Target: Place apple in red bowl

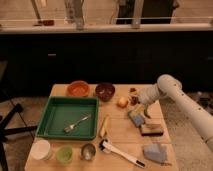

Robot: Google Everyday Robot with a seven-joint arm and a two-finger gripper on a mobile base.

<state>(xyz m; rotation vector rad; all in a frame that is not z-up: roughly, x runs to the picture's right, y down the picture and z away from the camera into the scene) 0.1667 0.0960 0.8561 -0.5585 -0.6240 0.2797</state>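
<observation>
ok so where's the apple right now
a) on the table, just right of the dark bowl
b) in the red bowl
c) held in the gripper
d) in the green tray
a: the apple sits on the table just right of the dark bowl, outside the red bowl, and the gripper hangs open a little to the apple's right, not on it.

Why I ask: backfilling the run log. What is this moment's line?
stage: pre-grasp | gripper: open, above table beside apple | apple: on table, not held | red bowl: no apple inside
</observation>
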